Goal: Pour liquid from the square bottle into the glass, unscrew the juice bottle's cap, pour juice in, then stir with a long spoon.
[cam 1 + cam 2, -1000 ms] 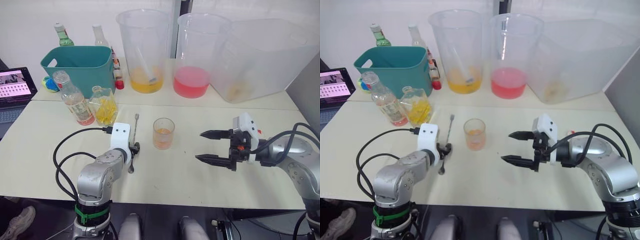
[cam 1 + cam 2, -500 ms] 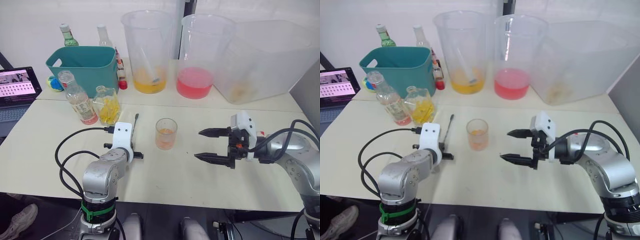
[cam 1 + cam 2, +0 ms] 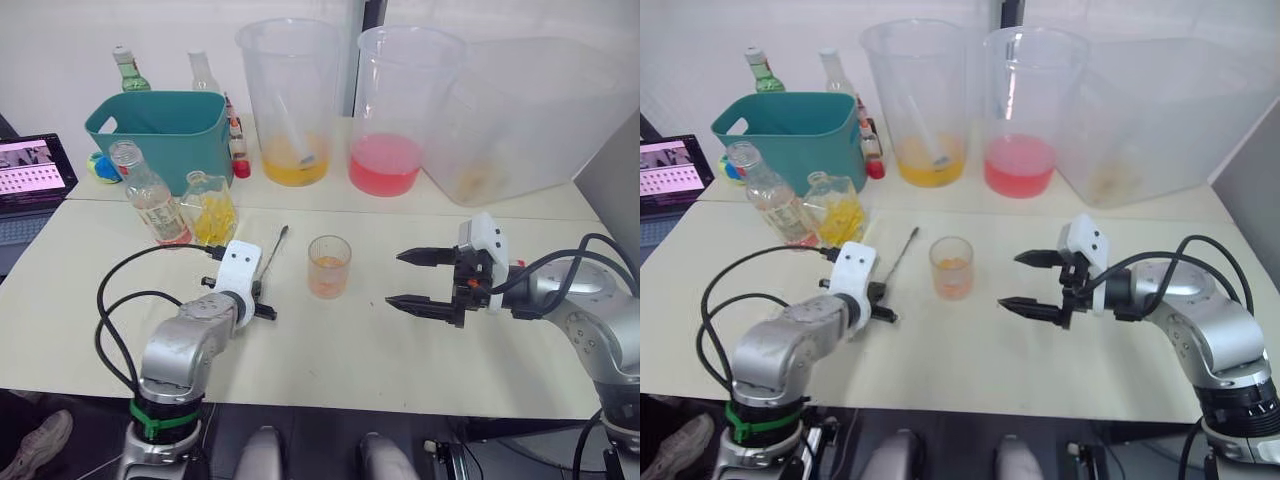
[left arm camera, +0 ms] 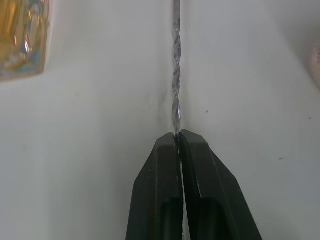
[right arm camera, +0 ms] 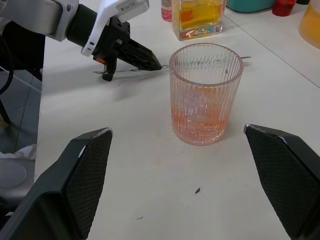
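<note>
The desk (image 3: 420, 350) is viewed from above by both eyes; the glass (image 5: 206, 93) is shared with the close, low right wrist view.

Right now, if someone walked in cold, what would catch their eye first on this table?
The glass mid-table, with a little orange-pink liquid at its bottom, and the right gripper open toward it. To its left, the left gripper is shut on the long spoon. Behind stand huge beakers of orange and pink liquid.

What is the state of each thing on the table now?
glass: upright, little orange-pink liquid inside
long spoon: lying flat, gripped
left gripper: shut on spoon
right gripper: open, empty
juice bottle: upright, uncapped
square bottle: upright
</note>
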Available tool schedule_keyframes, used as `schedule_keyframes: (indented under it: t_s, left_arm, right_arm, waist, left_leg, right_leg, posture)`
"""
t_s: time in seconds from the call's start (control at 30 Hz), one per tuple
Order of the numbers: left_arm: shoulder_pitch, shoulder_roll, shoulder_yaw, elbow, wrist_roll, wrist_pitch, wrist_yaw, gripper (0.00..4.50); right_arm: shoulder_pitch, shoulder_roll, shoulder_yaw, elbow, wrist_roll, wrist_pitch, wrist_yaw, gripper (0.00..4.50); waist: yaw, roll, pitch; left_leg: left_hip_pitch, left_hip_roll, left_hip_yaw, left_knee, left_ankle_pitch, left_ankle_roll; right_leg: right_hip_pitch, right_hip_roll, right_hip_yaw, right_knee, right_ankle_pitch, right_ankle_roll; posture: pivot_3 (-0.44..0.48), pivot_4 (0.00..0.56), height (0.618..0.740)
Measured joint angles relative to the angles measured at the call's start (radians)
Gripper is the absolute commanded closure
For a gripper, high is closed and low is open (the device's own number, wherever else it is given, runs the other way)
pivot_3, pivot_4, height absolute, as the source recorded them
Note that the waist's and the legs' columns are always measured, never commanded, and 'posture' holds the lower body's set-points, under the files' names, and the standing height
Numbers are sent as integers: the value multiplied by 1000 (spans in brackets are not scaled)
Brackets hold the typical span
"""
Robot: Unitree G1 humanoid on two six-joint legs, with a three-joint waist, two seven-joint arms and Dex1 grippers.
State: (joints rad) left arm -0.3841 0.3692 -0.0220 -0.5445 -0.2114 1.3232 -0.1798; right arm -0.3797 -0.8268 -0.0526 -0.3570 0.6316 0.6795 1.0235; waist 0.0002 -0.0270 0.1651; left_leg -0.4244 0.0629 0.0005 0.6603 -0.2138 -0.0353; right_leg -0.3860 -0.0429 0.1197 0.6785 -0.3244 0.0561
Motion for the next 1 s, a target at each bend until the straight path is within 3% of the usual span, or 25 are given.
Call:
schedule_keyframes:
  t_s: [0.2,0.37,0.53,0.8,1.0]
  left_arm:
    - [31,365,18,82,-66,-270,-337,4485]
    - [71,504,56,282,-100,-547,-604,4485]
    - [91,570,81,418,-132,-695,-800,4485]
    - [103,617,1,585,-82,-834,-963,4485]
    - [61,622,-18,688,-44,-922,-1007,2605]
  right_arm:
    - [10,9,0,7,-2,-9,-2,0]
    - [36,19,-1,9,-13,-32,-8,0]
    - [47,35,-1,10,-22,-41,-23,0]
    - [62,38,-3,2,-27,-60,-46,0]
    - [83,38,-7,-21,-22,-59,-72,0]
  waist:
    - [-14,-1,1]
    - [-14,-3,2]
    - [-14,-3,3]
    - [-15,-3,3]
    - [-15,-2,3]
  left_leg:
    - [0,0,0,-2,0,0]
    - [-1,1,0,-1,0,0]
    - [-2,2,1,-1,0,0]
    - [-2,2,1,-1,0,0]
    - [0,2,1,-1,0,1]
  right_leg:
    - [-1,0,0,-1,0,0]
    - [-1,0,-2,-2,0,0]
    - [-2,0,-2,-2,0,0]
    - [-2,1,-2,-2,-1,-1]
    - [-2,1,-2,0,-1,-1]
  posture:
    - [0,150,726]
    - [0,150,726]
    - [0,150,726]
    - [0,150,726]
    - [0,150,726]
